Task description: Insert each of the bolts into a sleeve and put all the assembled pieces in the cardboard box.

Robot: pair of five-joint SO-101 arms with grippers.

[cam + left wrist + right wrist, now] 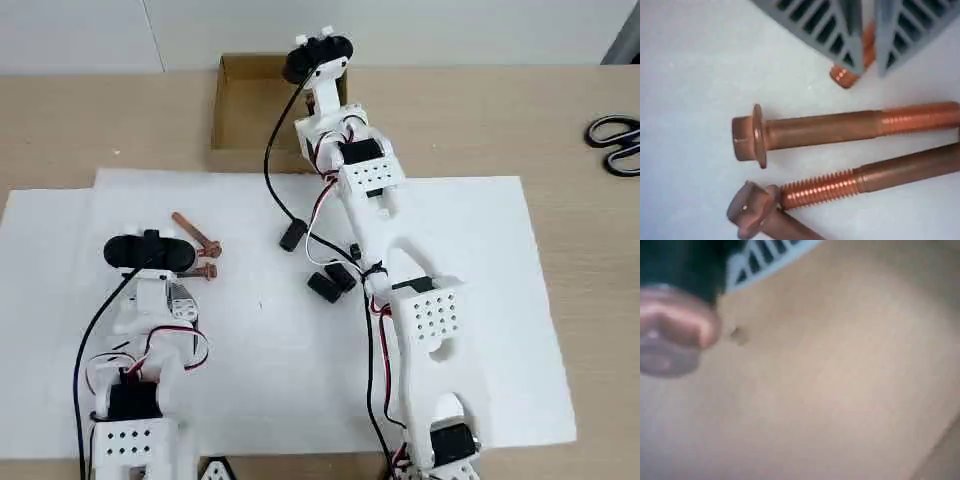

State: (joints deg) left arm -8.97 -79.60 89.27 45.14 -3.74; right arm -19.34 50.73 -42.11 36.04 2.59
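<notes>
Tool [870, 62] on left arm, nearly closed, gripping bolt [842, 76]

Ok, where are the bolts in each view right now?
High view: loose bolts left of centre on the white paper.
Left wrist view: bolts lying close together on that paper.
Right wrist view: a blurred coppery end, possibly a bolt, above the cardboard box floor.
Shared landmarks: the paper for high and left wrist; the box for high and right wrist.
</notes>
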